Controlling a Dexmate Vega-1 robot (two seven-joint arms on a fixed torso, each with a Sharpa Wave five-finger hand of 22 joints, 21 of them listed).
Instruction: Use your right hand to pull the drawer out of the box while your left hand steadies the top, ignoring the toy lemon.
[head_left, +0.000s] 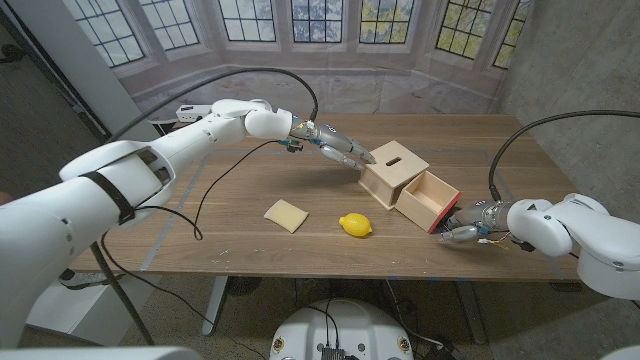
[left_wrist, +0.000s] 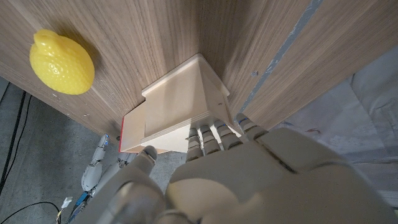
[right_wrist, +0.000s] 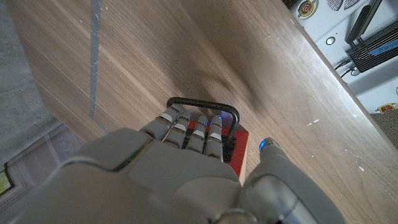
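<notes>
Standing pulled out of box (head_left: 392, 167), drawer (head_left: 428, 199), inside bare.

Pale smooth wooden box (head_left: 393, 171), glossy yellow lemon (head_left: 354, 225), grained wood table (head_left: 230, 215).

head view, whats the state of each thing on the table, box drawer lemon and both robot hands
box: upright on the table, left robot hand touching its top
drawer: pulled partway out, inside looks bare
handle: right robot hand's fingers hooked through it
lemon: loose on the table, untouched
tan square: flat on the table, untouched
left robot hand: resting on the box
right robot hand: holding the drawer handle
</notes>
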